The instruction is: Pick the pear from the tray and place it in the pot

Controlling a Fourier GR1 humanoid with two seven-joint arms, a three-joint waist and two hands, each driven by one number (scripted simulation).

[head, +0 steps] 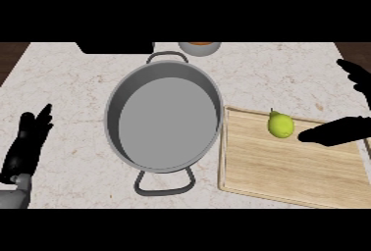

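A yellow-green pear (280, 125) lies on the wooden tray (290, 171), near its far edge. A large grey pot (164, 116) with two handles stands left of the tray, nothing inside it. My right hand (339, 131) is open at the right edge; its thumb points left toward the pear, a short gap away, and its fingers reach up along the edge above. My left hand (27, 142) rests open at the lower left, fingers up, well away from the pot.
A dark object (115, 47) sits at the counter's back edge, and beside it a small bowl (199, 47) with something orange in it. The marble counter ends in dark strips at the far left and right.
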